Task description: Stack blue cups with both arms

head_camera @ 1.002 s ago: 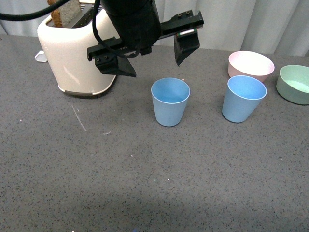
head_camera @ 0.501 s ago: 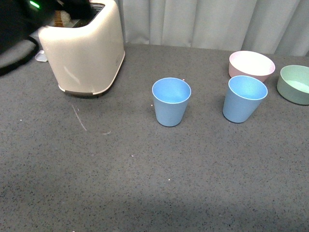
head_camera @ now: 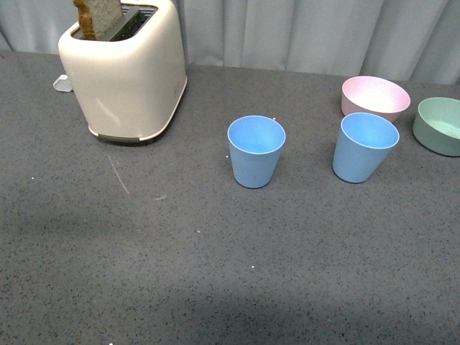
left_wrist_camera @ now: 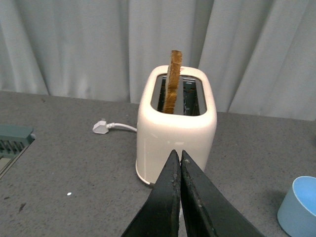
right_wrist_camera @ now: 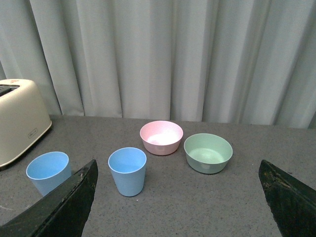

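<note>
Two light blue cups stand upright and apart on the grey table: one in the middle (head_camera: 256, 152), one to its right (head_camera: 364, 146). Both show in the right wrist view, the middle cup (right_wrist_camera: 48, 172) and the right cup (right_wrist_camera: 128, 171). Neither arm shows in the front view. My left gripper (left_wrist_camera: 178, 154) is shut and empty, raised in front of the toaster; the rim of one blue cup (left_wrist_camera: 298, 206) shows at that view's edge. My right gripper (right_wrist_camera: 177, 170) is open wide and empty, held back from the cups.
A cream toaster (head_camera: 126, 70) with a slice of bread (head_camera: 98, 17) stands at the back left, its plug (left_wrist_camera: 100, 128) lying beside it. A pink bowl (head_camera: 374, 96) and a green bowl (head_camera: 438, 124) sit at the back right. Curtains hang behind.
The black arm that hung over the toaster and the middle cup has pulled away to the left and left the front view. The cups have not moved.
</note>
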{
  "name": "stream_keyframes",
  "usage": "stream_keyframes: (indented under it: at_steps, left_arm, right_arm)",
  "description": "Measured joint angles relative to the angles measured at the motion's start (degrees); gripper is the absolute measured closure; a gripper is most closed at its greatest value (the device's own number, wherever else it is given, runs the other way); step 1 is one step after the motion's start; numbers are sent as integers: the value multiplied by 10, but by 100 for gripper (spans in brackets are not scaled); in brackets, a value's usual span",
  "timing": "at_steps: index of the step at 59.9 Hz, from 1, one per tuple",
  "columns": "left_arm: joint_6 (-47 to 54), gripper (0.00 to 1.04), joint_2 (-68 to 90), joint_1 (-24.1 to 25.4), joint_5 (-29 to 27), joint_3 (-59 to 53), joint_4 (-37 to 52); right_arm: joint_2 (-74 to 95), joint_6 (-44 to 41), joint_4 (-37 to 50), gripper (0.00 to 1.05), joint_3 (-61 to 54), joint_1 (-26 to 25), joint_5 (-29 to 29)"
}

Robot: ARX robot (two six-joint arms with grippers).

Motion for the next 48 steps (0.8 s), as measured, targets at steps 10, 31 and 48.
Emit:
stream_keyframes:
  at_steps: [10,31,48]
  left_arm:
    - [0,101,-89,22,24,-47,-42]
    - [1,101,-255,84,81,-97,-159]
    - [1,101,-383,85,85,-110,-267]
  right_arm:
    - [0,0,0,10,0,0,0]
    - [0,0,0,10,0,0,0]
    - [0,0,0,10,0,0,0]
